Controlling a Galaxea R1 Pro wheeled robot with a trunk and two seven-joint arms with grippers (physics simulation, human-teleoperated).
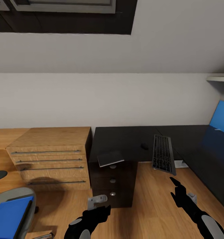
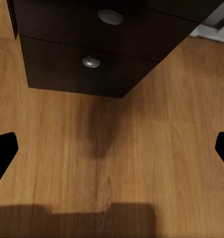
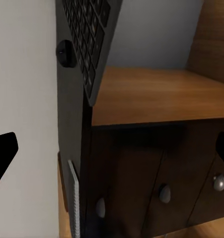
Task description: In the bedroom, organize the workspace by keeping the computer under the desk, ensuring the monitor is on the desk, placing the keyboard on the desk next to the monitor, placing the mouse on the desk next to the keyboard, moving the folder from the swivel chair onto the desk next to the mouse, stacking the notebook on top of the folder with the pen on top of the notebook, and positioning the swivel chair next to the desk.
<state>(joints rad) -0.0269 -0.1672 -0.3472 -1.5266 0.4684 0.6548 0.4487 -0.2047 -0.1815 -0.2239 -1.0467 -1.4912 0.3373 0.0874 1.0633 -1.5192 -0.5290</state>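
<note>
On desk (image 1: 125,137): keyboard (image 1: 163,154), mouse (image 1: 144,145), notebook (image 1: 110,158). Both pincers spread wide, empty.

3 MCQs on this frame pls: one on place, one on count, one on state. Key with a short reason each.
1. Where is the blue folder?
A. on the desk
B. on the chair seat
C. on the floor

2. How many round knobs show on the dark drawer unit in the head view?
A. three
B. one
C. five

3. How does the keyboard lie?
A. fully on the desk
B. overhanging the desk's front edge
C. on the floor

Key: B, it rests on the grey chair seat; A, three silver knobs stacked; B, its near end sticks out past the desk edge.
</note>
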